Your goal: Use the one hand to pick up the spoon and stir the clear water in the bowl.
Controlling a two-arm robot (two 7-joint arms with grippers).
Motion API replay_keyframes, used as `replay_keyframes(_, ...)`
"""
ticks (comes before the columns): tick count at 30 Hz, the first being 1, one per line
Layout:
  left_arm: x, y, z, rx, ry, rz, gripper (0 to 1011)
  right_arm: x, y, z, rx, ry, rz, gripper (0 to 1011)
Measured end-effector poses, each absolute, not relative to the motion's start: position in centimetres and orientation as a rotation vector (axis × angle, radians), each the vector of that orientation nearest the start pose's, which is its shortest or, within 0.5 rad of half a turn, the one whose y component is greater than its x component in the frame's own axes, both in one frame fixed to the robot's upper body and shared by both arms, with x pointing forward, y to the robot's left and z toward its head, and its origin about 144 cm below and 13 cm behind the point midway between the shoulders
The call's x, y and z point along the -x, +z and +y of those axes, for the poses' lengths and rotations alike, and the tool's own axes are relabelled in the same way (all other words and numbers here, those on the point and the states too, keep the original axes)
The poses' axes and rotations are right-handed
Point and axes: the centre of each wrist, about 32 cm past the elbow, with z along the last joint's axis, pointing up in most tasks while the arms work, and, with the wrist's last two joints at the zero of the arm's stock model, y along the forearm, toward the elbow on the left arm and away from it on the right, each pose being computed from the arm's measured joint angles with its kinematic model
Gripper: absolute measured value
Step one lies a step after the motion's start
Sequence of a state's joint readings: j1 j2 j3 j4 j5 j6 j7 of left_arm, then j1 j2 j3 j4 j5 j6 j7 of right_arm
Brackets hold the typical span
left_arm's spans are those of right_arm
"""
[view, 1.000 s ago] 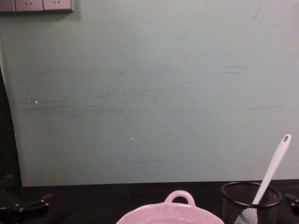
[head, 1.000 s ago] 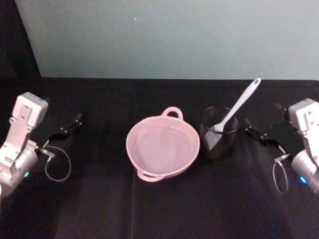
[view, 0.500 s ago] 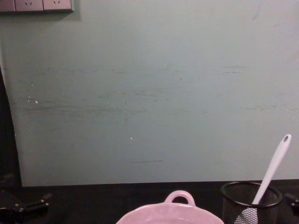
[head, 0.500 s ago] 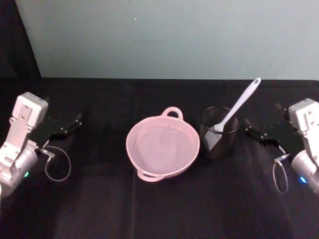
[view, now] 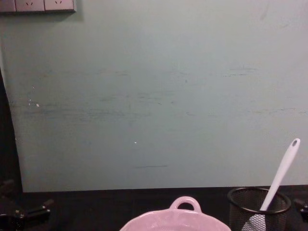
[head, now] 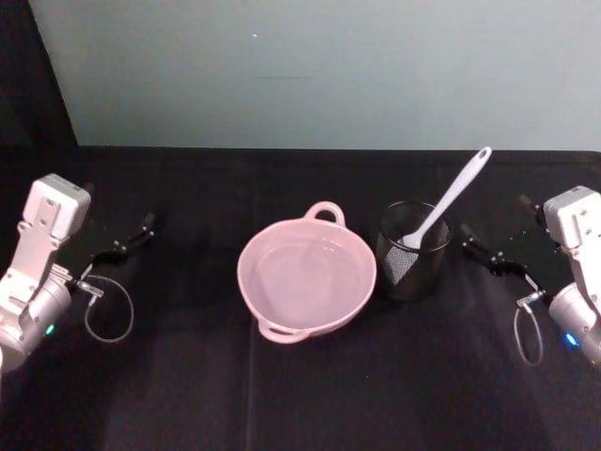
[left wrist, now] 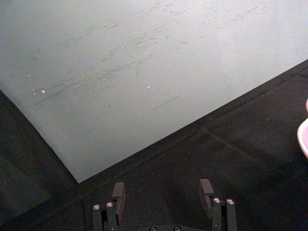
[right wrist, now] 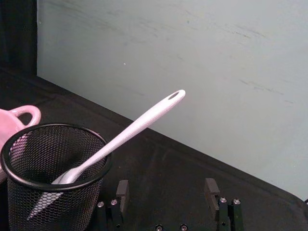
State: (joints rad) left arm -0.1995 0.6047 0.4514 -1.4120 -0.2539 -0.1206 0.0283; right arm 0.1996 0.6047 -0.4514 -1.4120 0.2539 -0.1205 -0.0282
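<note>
- The spoon (head: 449, 202) stands tilted in the black mesh cup (head: 411, 254). Its scoop end is down inside, and its handle leans up and away toward the robot's right, resting on the rim. It has not been picked up, so every risk lies ahead.
- The handle is slim and slanted. A grasp not lined up with that slant would likely pinch it off-centre, so it twists or slips out.
- The mesh cup looks light. Pulling the spoon out sideways rather than along its own line could drag or tip the cup.
- The bowl (head: 261, 241) sits just beside the cup on the robot's left. A toppling cup or a low carry could knock its rim.
- The water (head: 305, 277) is hard to see against the pink glaze, so its depth is hard to judge. Plunging or stirring fast could slop it onto the table (head: 310, 395).
- The right gripper (right wrist: 166, 190) waits near the cup on its right, apart from it, with its fingers (right wrist: 210, 187) spread and holding nothing. Closing too low on the handle could catch the cup's rim.
- The left gripper (left wrist: 162, 188) is parked well to the left, also spread wide and holding nothing.
</note>
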Motion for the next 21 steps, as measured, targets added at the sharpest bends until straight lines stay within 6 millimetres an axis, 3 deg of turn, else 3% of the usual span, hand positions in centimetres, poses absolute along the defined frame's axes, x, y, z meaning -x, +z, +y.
replay_keyframes(13,-48.9,114.0,31.0,-0.305,1.248,-0.285,1011,-45.2,114.3,-31.4,0.291,-1.257,-0.312,1002)
replay_keyframes(21,-48.9,114.0,31.0,-0.304,1.248,-0.285,1011,-44.5,115.3,-32.7,0.1,-1.216,-0.125,1003)
